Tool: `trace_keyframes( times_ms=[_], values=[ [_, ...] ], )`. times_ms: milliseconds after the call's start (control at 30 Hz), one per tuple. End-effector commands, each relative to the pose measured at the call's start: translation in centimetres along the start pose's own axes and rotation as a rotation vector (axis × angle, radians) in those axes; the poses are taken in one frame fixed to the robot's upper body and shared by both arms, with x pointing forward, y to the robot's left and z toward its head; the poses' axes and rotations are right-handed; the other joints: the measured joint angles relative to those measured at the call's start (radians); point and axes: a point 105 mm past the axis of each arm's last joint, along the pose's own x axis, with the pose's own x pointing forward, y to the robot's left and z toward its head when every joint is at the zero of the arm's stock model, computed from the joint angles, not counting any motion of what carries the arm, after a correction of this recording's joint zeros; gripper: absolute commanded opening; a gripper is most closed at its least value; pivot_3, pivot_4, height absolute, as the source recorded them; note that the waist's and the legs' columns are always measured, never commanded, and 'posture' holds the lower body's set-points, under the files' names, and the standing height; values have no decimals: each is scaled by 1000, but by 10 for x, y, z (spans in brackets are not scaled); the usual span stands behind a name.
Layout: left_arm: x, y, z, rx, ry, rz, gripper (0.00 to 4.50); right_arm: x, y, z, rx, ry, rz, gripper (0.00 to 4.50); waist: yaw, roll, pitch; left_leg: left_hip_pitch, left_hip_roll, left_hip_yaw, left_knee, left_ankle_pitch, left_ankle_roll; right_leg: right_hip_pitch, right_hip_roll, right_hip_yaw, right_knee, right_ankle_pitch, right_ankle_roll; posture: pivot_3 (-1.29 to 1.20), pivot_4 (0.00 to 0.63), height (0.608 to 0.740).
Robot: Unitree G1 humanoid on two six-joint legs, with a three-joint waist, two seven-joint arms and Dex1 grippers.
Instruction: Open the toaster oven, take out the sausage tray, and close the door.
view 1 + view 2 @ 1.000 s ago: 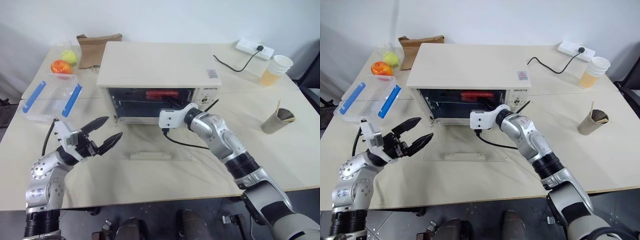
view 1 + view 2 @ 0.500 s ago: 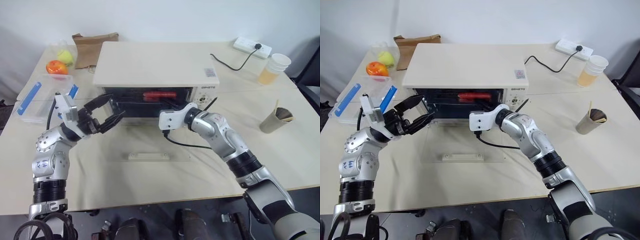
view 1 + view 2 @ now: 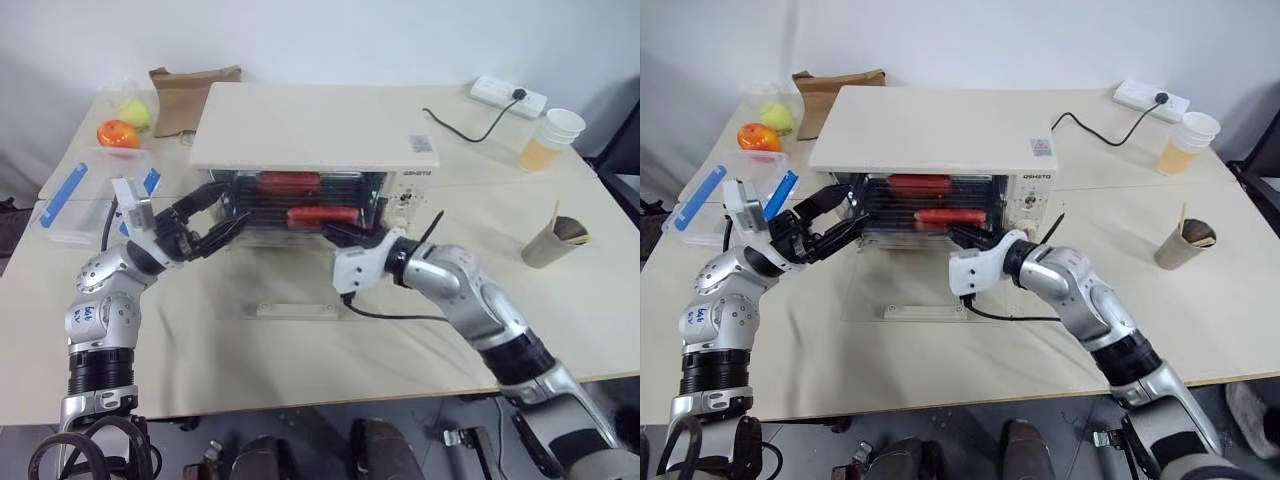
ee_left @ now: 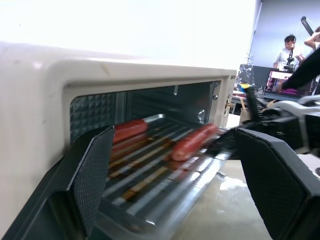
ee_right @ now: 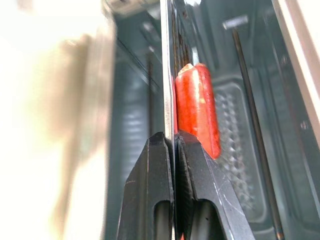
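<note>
You have the oven [image 3: 315,130] in the middle of the surface [image 3: 560,300], and its door [image 3: 300,295] lies flat open on the surface in front of it, handle [image 3: 300,311] at the near edge. The tray [image 3: 300,212] sticks partway out of the oven mouth, with two red sausages [image 3: 322,214] on its rack. Your right gripper [image 3: 340,236] has its fingers closed on the tray's front edge, near the oven's knob side; in the right wrist view the thin metal rim sits pinched between the two black fingers [image 5: 152,195], with one sausage just past them. Your left gripper [image 3: 222,214] hovers at the other front corner of the oven, fingers spread wide and holding nothing; in the left wrist view the tray's end lies between them without touching either.

Left of the oven you have a clear box [image 3: 75,200] with blue clips, and behind that an orange [image 3: 118,133] and a yellow-green fruit [image 3: 135,110]. A brown paper bag [image 3: 185,95] lies at the oven's back left corner. To the oven's right stand a cup of juice [image 3: 548,145], a power strip [image 3: 508,97] and a paper cup with a stick [image 3: 555,240]
</note>
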Motion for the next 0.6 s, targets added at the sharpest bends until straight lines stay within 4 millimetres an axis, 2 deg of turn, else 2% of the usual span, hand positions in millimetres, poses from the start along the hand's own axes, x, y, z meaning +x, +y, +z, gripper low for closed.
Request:
trace_keyframes(
  times_ms=[33,267,433,600],
  values=[
    [-2,3,8,22,-4,13,4075,-16,-8,12,-29,-44,-25,19,11,0,0,0,0,0,0,0,0,0,0,0,0,0,0,0,150,740],
    [-8,0,-2,-18,42,4,4075,-50,5,23,-32,-38,-9,19,48,0,0,0,0,-1,0,0,0,1,0,0,-1,0,0,0,150,740],
    [-18,-1,-7,-60,78,13,4075,-69,12,30,-33,-52,14,19,45,-1,1,-1,-2,-2,2,0,0,2,0,-2,-1,0,0,0,150,740],
    [-31,-10,-8,-133,121,2,4075,-76,9,32,-57,-62,-2,19,45,-2,1,-1,-1,-2,2,1,-1,2,0,-2,-1,0,0,0,150,740]
  ],
)
